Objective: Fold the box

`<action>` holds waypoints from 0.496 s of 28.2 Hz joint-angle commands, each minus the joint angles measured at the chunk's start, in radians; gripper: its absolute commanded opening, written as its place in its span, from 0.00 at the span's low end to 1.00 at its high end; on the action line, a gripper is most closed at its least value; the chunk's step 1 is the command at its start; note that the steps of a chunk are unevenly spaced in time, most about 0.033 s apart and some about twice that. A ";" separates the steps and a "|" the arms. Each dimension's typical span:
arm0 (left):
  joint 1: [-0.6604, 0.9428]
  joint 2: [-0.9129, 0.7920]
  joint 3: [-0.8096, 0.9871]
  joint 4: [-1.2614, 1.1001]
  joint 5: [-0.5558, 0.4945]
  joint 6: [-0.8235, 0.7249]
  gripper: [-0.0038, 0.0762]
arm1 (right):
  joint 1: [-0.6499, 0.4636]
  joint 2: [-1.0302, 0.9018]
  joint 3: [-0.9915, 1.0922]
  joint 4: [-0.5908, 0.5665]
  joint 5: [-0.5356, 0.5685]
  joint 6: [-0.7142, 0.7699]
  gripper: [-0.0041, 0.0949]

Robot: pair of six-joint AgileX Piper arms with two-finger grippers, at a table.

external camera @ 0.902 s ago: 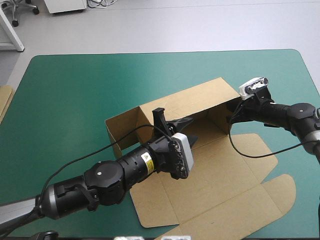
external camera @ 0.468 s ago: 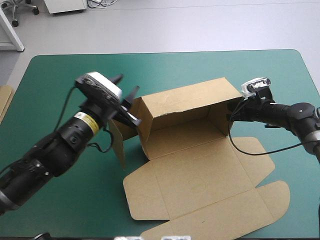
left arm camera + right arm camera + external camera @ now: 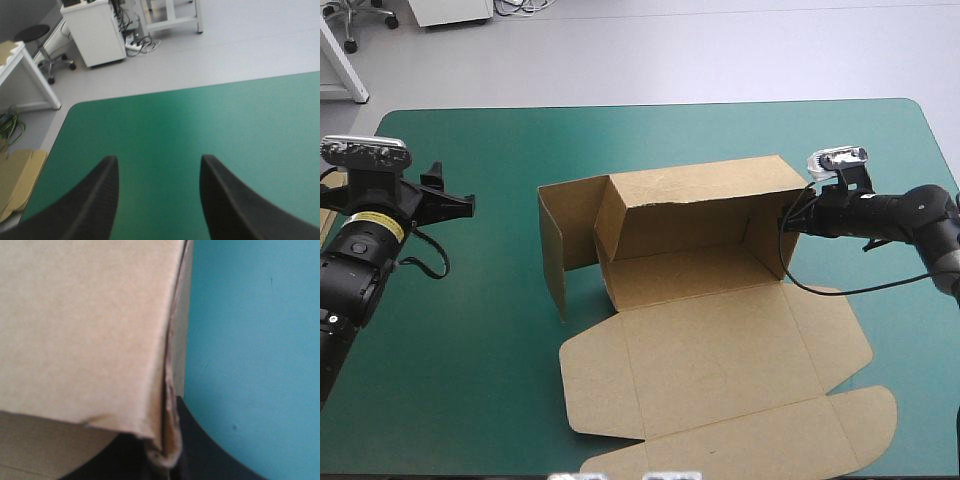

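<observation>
The brown box (image 3: 690, 215) stands mid-table with its back wall and right end wall raised, while the lid (image 3: 720, 370) lies flat toward the front. A side flap (image 3: 555, 240) stands loosely at the box's left end. My right gripper (image 3: 788, 222) is at the right end wall, shut on that wall's edge. The right wrist view shows the board (image 3: 85, 330) pinched between the black fingers (image 3: 200, 450). My left gripper (image 3: 448, 190) is far off near the table's left edge, well clear of the box. In its own view the left gripper (image 3: 159, 165) is open over bare teal-green cover.
More brown board (image 3: 15, 180) lies beyond the table's left edge, also seen as a sliver of board (image 3: 328, 205) in the high view. Teal-green cover (image 3: 470, 350) lies bare to the left of the box and behind it.
My left arm has pulled out of the box and swung back to the table's left edge. The left side flap now stands free. The right gripper has stayed on the right wall.
</observation>
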 commanded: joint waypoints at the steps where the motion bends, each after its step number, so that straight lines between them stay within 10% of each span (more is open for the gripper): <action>1: 0.067 -0.009 -0.037 -0.058 0.000 0.049 0.51 | 0.003 -0.036 -0.123 -0.069 0.088 0.146 0.02; 14: 0.190 0.105 -0.037 -0.173 0.151 0.228 0.51 | 0.005 0.135 -0.580 -0.317 0.478 0.464 0.03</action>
